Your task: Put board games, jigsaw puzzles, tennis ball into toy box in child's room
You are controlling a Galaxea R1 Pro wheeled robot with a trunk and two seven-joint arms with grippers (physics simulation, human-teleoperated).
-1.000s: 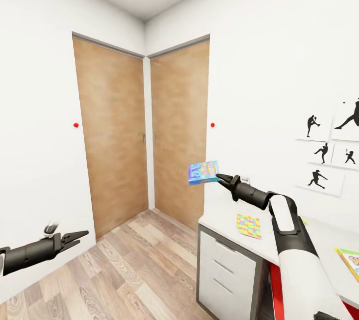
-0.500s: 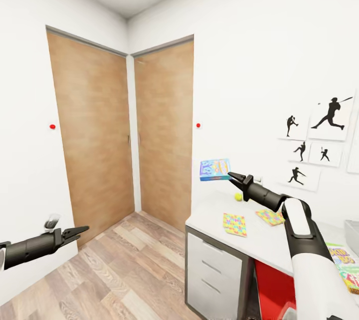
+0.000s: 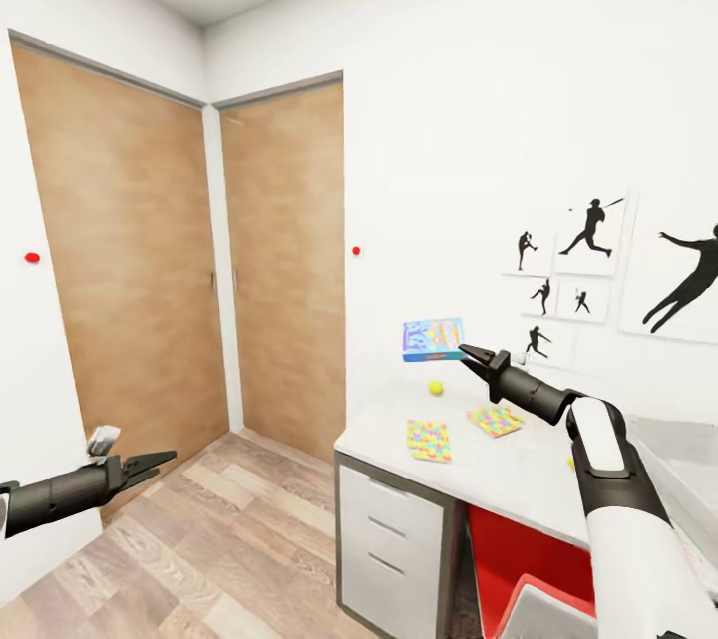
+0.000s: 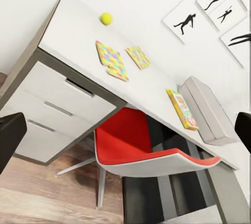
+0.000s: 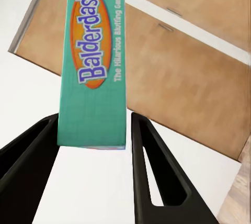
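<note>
My right gripper (image 3: 465, 352) is shut on a small blue board game (image 3: 433, 339), held in the air above the near end of the white table (image 3: 519, 479). In the right wrist view its teal "Balderdash" edge (image 5: 94, 62) sits between the two fingers (image 5: 151, 166). Two jigsaw puzzles (image 3: 429, 440) (image 3: 496, 420) and the tennis ball (image 3: 436, 387) lie on the table. The left wrist view shows the ball (image 4: 106, 18), both puzzles (image 4: 111, 59) (image 4: 138, 56), a colourful board game (image 4: 182, 109) and the grey toy box (image 4: 206, 110). My left gripper (image 3: 160, 462) hangs open, low over the floor.
Two wooden doors (image 3: 120, 260) (image 3: 284, 260) meet in the room's corner at the left. A white drawer unit (image 3: 389, 539) stands under the table's near end, with a red chair (image 4: 141, 145) tucked beside it. Black silhouette pictures (image 3: 588, 230) hang on the wall.
The whole view has swung right, bringing more of the table, both puzzles and the ball into sight. The right gripper still holds the blue game; the left arm keeps its pose.
</note>
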